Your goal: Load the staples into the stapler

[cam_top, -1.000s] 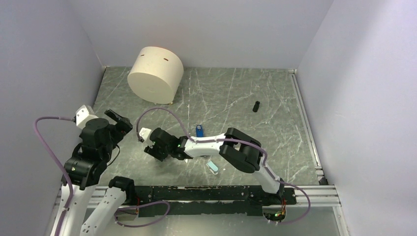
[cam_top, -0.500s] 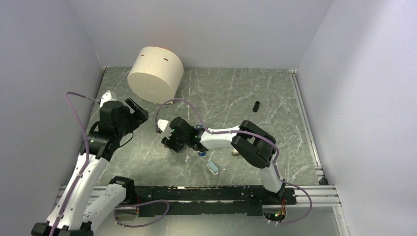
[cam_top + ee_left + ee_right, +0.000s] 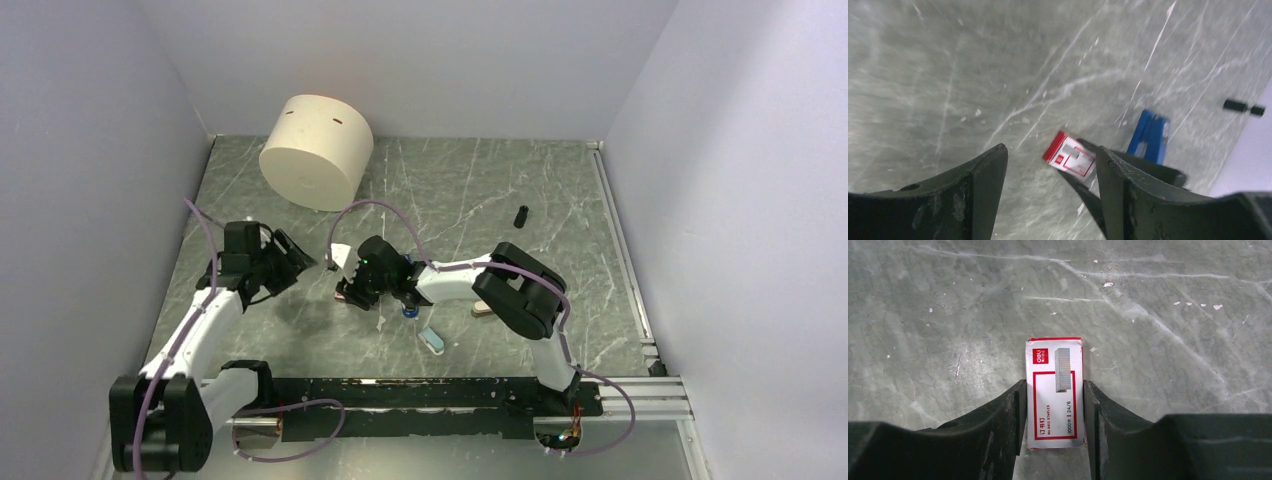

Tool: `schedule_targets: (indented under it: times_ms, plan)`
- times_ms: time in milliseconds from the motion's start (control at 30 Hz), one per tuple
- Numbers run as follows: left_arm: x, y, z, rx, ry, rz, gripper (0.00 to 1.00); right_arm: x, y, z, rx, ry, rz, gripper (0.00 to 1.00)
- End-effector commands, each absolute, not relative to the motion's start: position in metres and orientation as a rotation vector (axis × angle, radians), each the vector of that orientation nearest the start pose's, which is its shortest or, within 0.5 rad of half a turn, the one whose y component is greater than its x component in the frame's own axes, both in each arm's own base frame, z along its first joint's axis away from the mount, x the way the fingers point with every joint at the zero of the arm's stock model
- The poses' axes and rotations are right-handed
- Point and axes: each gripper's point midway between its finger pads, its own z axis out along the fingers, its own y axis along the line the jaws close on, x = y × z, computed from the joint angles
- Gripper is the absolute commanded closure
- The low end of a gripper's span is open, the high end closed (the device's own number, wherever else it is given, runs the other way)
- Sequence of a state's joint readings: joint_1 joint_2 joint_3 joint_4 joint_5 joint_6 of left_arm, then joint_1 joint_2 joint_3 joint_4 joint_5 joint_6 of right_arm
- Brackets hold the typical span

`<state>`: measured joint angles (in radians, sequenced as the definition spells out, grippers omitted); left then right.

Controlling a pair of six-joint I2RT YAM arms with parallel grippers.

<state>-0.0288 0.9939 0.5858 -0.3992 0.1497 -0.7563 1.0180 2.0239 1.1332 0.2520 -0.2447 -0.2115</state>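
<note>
The staples' red-and-white box (image 3: 1054,390) is clamped by its long sides between my right gripper's (image 3: 1053,386) black fingers, low over the grey marble table. No loose staple block shows. In the top view the right gripper (image 3: 347,291) is left of centre. My left gripper (image 3: 305,263) is open and empty, just left of it, jaws pointing at the box. In the left wrist view the box (image 3: 1069,156) lies just ahead of the open left gripper (image 3: 1048,156), nearer the right finger. The blue stapler (image 3: 1150,134) lies on the table beyond it; in the top view the right arm mostly hides it.
A large cream cylinder (image 3: 316,152) stands at the back left. A small black cylinder (image 3: 521,216) lies at the right, also in the left wrist view (image 3: 1243,106). A pale-blue capsule piece (image 3: 433,340) and a beige lump (image 3: 482,310) lie near the right arm.
My left arm has swung down and right, bringing its open gripper close to the right gripper. My right gripper has moved right with the box held in it.
</note>
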Motion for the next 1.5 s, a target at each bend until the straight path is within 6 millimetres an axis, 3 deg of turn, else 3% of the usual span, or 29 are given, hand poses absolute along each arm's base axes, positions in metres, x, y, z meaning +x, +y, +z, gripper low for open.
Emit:
schedule_targets:
  times_ms: [0, 200, 533, 667, 1333, 1467]
  plan:
    - [0.263, -0.105, 0.08, -0.61, 2.359, -0.881, 0.3, 0.229, 0.447, 0.012, -1.492, 1.747, 0.745, 0.54]
    - [0.255, -0.125, 0.064, -0.535, 2.392, -1.059, 0.41, 0.224, 0.449, 0.01, -1.575, 1.675, 0.769, 0.54]
    - [0.249, -0.124, 0.032, -0.587, 2.429, -1.032, 0.55, 0.225, 0.45, 0.004, -1.619, 1.653, 0.789, 0.54]
    - [0.247, -0.128, 0.031, -0.583, 2.433, -1.06, 0.63, 0.223, 0.451, 0.002, -1.637, 1.646, 0.808, 0.54]
    - [0.235, -0.129, 0.019, -0.597, 2.482, -1.032, 0.7, 0.228, 0.463, -0.001, -1.637, 1.639, 0.823, 0.53]
    - [0.238, -0.125, 0.019, -0.601, 2.48, -0.987, 0.7, 0.23, 0.461, 0.008, -1.584, 1.682, 0.834, 0.49]
